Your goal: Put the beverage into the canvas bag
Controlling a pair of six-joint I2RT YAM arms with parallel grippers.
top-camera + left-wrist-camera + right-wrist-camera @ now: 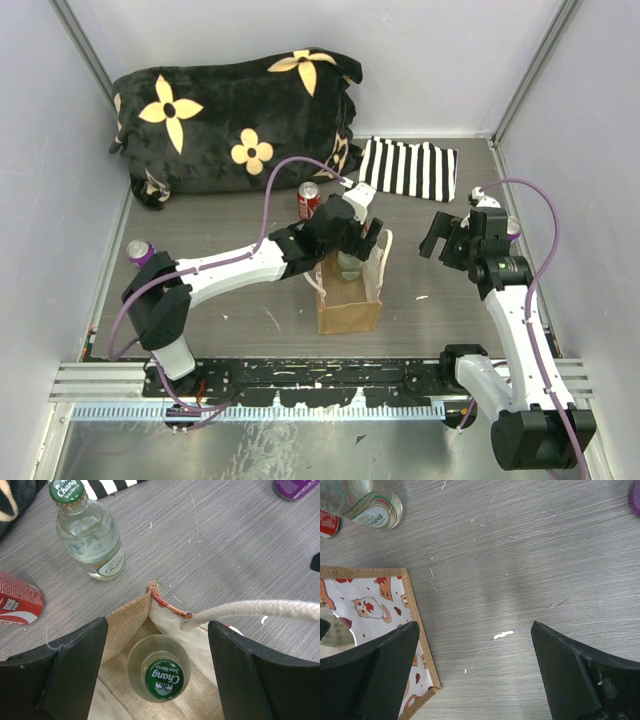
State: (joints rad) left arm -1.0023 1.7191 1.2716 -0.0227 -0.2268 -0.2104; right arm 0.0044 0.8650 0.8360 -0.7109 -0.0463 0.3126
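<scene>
- Glass under a green cap [164, 679]: Chang soda-water bottle [142, 657] upright inside the canvas bag [131, 615], tucked toward its far corner, apparently seated on the bottom.
- Probably heavy for its size, rigid, smooth and slippery, breakable if knocked over; best taken at the neck just under the cap, or left alone if already settled.
- Left gripper [157, 635] spread wide above the bag's mouth, one finger each side of the cap, touching neither cap nor glass.
- Right gripper [475, 627] likewise wide apart, over bare table [530, 555] just right of the bag, holding nothing.
- Soft, floppy bag walls; cream rope handle [255, 609] arching off the rim beside one left finger, a likely snag.
- Just beyond the bag's far corner, second Chang bottle [90, 532] and red cola can [17, 600]; freest exit probably straight up.
</scene>
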